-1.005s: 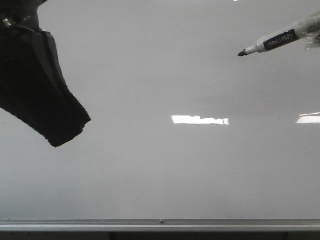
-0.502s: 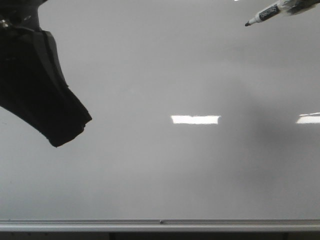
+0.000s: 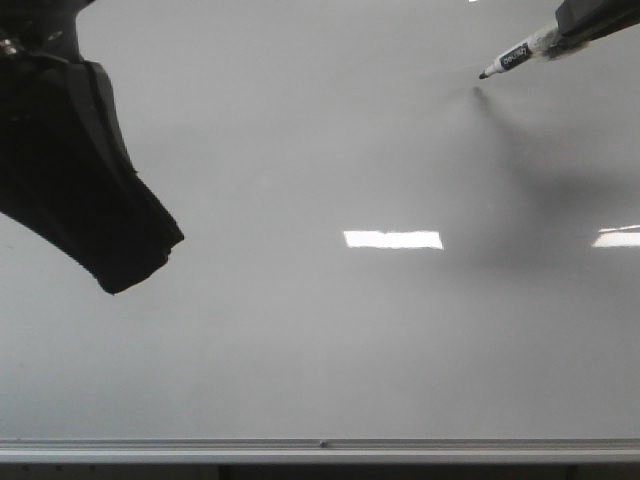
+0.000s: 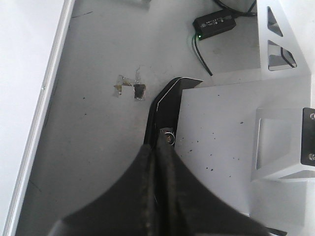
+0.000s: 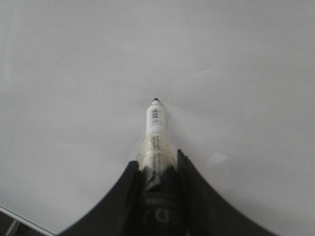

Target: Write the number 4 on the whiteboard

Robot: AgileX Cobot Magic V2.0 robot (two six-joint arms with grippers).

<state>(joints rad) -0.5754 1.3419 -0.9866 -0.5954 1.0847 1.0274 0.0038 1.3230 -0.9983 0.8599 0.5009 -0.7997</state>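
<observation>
Whiteboard [image 3: 320, 330] fills frame, no strokes visible: number 4 not yet begun. Right gripper [image 5: 156, 169] clamped on marker [image 3: 515, 57], upper right of front view, tip near board, contact unclear. Left gripper [image 4: 158, 157] fingers together, empty. All strokes left, I judge.

The whiteboard [image 3: 300, 330] is large, glossy and pale grey-white, and it fills the front view. A silver metal rail [image 3: 320, 447] runs along its bottom edge. Bright rectangular reflections lie on its surface. No stroke of the number 4 is visible on it.
</observation>
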